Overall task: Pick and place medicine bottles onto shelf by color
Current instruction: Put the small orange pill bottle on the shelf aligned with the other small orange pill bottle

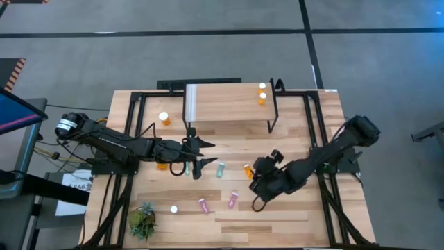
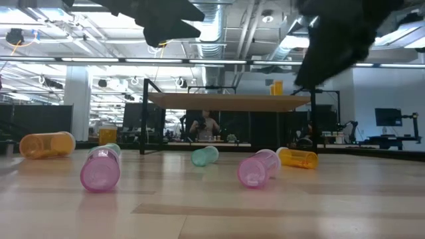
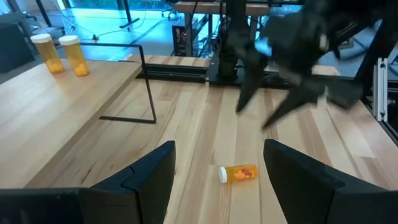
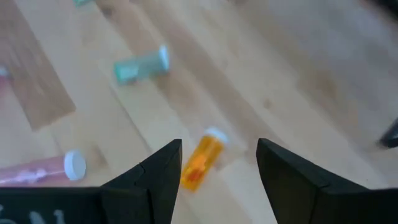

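Observation:
A small orange bottle (image 1: 248, 169) lies on its side on the table between my two grippers; it also shows in the right wrist view (image 4: 202, 160) and the left wrist view (image 3: 238, 173). My right gripper (image 1: 254, 178) is open just right of it, its fingers (image 4: 161, 168) still well above it. My left gripper (image 1: 207, 153) is open and empty, left of it. Two orange bottles (image 1: 262, 93) stand on the shelf (image 1: 229, 104) at its right end. Teal bottles (image 1: 220, 169) (image 1: 186, 169) and pink bottles (image 1: 204, 205) (image 1: 233, 201) lie on the table.
An orange bottle (image 1: 164, 118) stands left of the shelf, and another (image 1: 161, 165) lies under my left arm. A white-capped bottle (image 1: 174, 208) and a green plant (image 1: 142, 221) are near the front left. The shelf's black legs (image 1: 272, 121) stand behind the grippers.

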You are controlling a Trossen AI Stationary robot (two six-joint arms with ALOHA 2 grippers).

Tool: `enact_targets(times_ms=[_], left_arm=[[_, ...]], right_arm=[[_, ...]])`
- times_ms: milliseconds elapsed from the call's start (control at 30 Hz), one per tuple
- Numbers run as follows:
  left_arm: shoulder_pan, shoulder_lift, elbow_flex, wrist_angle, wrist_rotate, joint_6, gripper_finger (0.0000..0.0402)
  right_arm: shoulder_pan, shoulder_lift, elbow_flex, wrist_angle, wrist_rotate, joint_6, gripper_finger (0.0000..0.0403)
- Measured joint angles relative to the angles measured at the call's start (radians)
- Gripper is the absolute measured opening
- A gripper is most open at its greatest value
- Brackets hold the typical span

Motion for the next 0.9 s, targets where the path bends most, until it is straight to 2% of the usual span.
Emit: enact_targets(times_ms=[167,333,533,767,900], left_arm=[[0.000,0.000,0.000,-0.001,0.000,0.002,0.0233],[0.000,0.000,0.000,-0.015,0.000,0.006,0.0233],[0.000,0.000,0.000,-0.030,0.000,0.006,0.0233],[0.000,0.000,0.000,-0.034,-0.001,0.006,0.0233],[0.000,0.000,0.000,-0.034,-0.001,0.006,0.0233]], right_arm=[[-0.032,0.112,0.000,0.071,-0.078,0.004,0.0230],[-0.063,0.157,0.000,0.089,-0.145,-0.004,0.0230],[-0.064,0.122,-0.035,0.108,-0.142,-0.015,0.0230],[-0.059,0.041,-0.201,0.393,-0.137,-0.032,0.0230],[-0.064,0.038,-0.256,0.421,-0.134,-0.008,0.0230]])
